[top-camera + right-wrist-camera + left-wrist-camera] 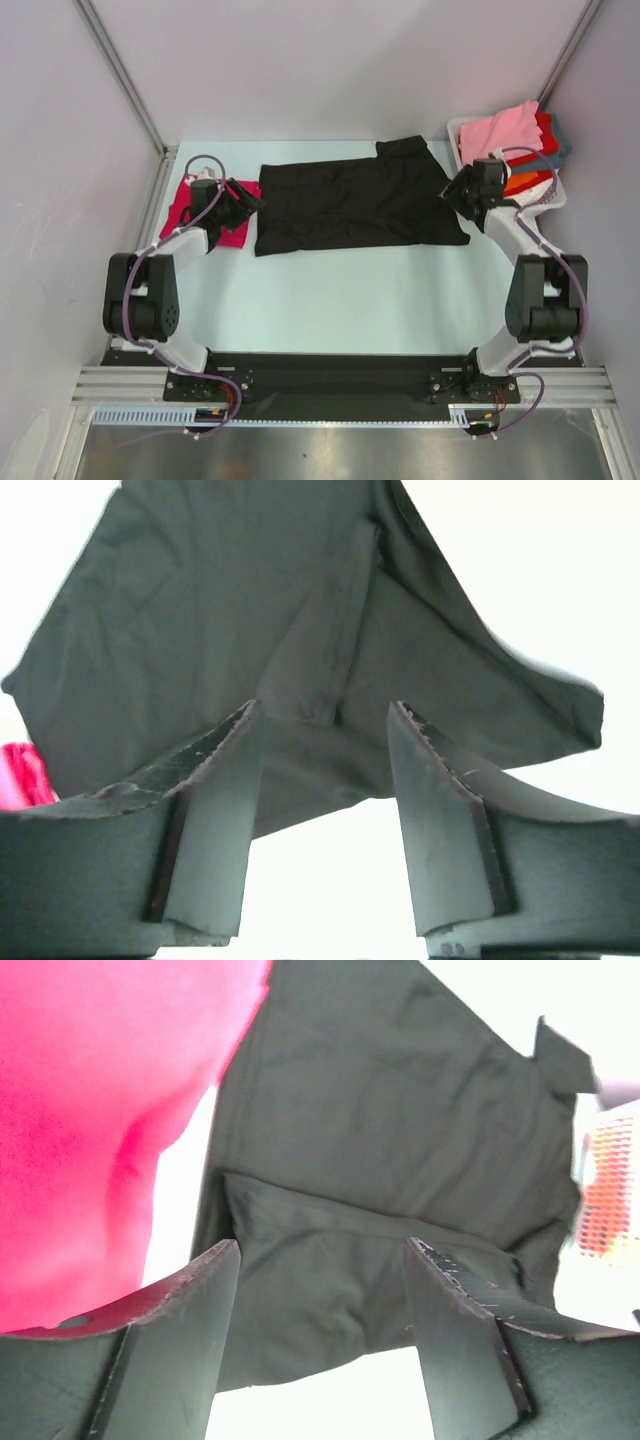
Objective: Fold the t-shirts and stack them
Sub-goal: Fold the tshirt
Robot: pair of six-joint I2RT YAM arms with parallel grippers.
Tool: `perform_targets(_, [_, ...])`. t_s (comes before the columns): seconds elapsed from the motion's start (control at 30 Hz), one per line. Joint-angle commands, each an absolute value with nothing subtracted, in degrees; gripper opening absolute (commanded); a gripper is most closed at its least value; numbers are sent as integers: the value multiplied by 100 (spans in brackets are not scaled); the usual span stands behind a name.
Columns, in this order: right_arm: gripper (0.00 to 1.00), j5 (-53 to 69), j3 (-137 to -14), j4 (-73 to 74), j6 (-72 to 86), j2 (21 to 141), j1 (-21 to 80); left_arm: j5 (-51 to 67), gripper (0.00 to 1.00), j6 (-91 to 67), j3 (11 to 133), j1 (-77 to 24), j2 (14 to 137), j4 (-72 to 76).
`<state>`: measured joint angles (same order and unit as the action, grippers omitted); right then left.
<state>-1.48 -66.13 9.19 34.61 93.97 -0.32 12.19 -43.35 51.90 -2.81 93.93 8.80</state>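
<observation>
A large black t-shirt [350, 200] lies spread across the middle of the table, partly folded, one sleeve sticking out at the back. A magenta-red t-shirt [181, 206] lies folded at the left, mostly under the left arm. My left gripper [252, 201] is open and empty at the black shirt's left edge; the left wrist view shows the black cloth [400, 1140] and red cloth [90, 1110] beyond the jaws. My right gripper [452, 192] is open and empty at the shirt's right edge [300, 610].
A white slatted basket [555, 195] at the back right holds pink [500, 128], red, orange and teal shirts. It stands close behind the right wrist. Grey walls close in the table at the back and sides.
</observation>
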Motion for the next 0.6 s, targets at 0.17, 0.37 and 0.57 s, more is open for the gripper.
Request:
perform_targets(0.17, [39,-1195,-4379,-685,4657,7814,-18,958,69,-4525,4001,-703,7886,1317])
perform_targets(0.37, [44,-853,-3279,-1589,5291,7778,-342,633,68,-4974,3050,-879,7480,2091])
perform_targets(0.57, [47,-651,-3261,-2116,5414,8366,-545,388,67,-5264,2672,-975,7453,2513])
